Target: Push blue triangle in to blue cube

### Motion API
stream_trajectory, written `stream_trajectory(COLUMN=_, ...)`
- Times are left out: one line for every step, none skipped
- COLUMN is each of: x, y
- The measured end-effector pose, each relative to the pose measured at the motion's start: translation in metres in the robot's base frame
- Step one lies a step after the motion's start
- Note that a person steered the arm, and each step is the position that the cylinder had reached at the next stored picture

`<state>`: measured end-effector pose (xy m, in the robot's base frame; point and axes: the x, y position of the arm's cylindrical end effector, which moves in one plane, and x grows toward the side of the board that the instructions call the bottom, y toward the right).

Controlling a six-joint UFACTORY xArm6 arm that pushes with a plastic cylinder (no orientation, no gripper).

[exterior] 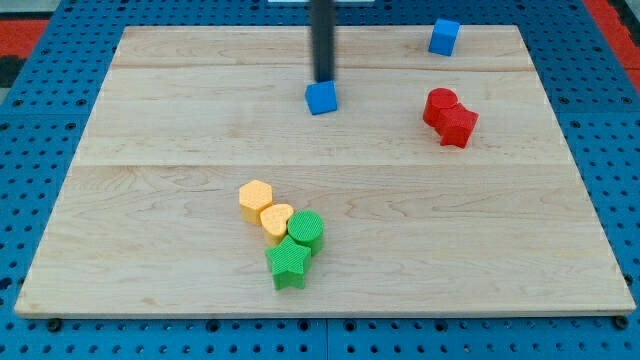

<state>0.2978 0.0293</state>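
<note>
My tip (323,80) sits just at the top edge of the blue triangle (321,97), touching or nearly so; I cannot tell which. The tool is a bare rod with nothing to open or close, standing near upright from the view's top. The triangle lies upper centre on the worktop (150,200); its pointing and long axis I cannot make out. The blue cube (444,36) sits well apart toward the upper right, near the worktop's top edge, bare wood between. Red blocks (450,117) lie below the cube.
</note>
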Motion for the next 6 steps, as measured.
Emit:
stream_trajectory(x=0.007, y=-0.048)
stream_trajectory(x=0.014, y=-0.097)
stream_trajectory(x=0.073, y=-0.078)
stream_trajectory(x=0.082, y=-0.038)
stream_trajectory(x=0.052, y=-0.027)
stream_trajectory(x=0.014, y=-0.027)
